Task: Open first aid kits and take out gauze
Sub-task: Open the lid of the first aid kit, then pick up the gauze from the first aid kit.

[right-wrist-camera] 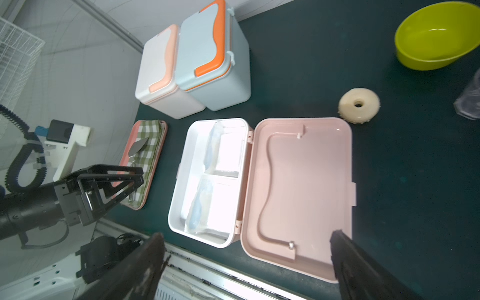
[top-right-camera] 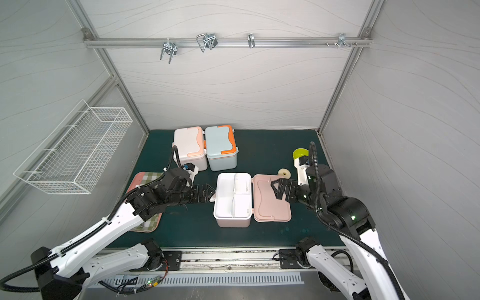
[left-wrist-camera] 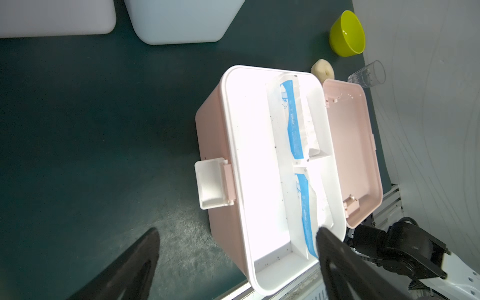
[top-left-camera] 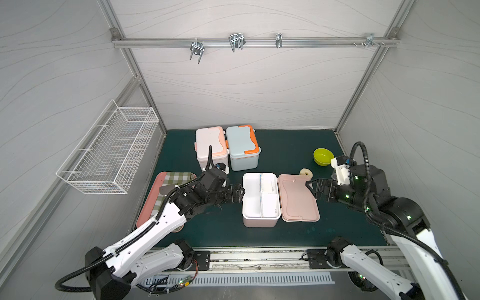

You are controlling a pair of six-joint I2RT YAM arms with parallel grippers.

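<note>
Left wrist view: the pink kit (left-wrist-camera: 210, 135) is laid open, lid (left-wrist-camera: 348, 145) folded flat, so gauze (left-wrist-camera: 293, 122) is exposed inside; left claw (top-left-camera: 241, 193) beside it and right claw (top-left-camera: 311, 191) over its lid are held spread, empty.

Both arms share one livery: the left arm (top-left-camera: 145, 233) and right arm (top-left-camera: 426, 249) have glossy white shell links dotted with small dark screw holes, joined by matte black cylindrical motor housings (top-left-camera: 405, 207). A ribbed black cable conduit (top-left-camera: 367, 166) loops along each, tied down with white zip ties (top-left-camera: 177, 187). Green status lights (top-left-camera: 356, 178) glow on the right arm's joints. Each wrist carries a white printed camera bracket (top-left-camera: 340, 170) (blue plug (right-wrist-camera: 41, 130) at its back). The left gripper (top-left-camera: 242, 192) and right gripper (top-left-camera: 311, 191) are black, with openwork triangular fingers (right-wrist-camera: 119, 170).
</note>
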